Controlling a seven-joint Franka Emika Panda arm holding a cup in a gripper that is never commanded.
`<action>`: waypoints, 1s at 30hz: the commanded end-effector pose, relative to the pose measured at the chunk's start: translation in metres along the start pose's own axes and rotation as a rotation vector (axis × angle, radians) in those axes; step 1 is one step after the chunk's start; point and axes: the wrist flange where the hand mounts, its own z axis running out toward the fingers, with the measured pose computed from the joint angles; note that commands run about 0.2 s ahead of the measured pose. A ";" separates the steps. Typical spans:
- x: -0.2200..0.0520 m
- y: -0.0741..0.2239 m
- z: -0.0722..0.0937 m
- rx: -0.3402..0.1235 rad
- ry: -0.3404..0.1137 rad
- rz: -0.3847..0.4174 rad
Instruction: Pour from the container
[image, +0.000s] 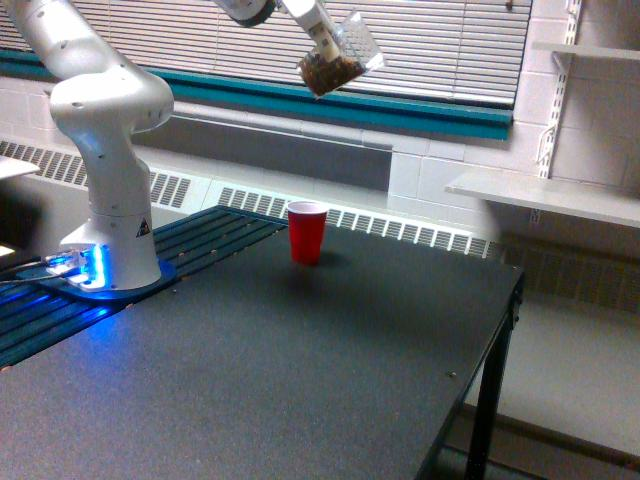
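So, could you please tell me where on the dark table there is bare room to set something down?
Most of the dark speckled table top is bare: the whole near stretch, and the part between the red plastic cup and the edge on the exterior view's right. It is crowded only around the white robot base with its blue slatted mat.

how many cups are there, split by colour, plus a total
red cup: 1, standing upright on the black table
clear cup: 1, tilted, brown granular stuff inside, held high above the table at the end of the arm
total: 2
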 end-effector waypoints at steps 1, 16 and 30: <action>-0.029 -0.018 -0.010 0.023 -0.027 -0.038; -0.092 -0.055 -0.038 0.067 -0.094 -0.103; -0.156 -0.069 -0.059 0.077 -0.159 -0.130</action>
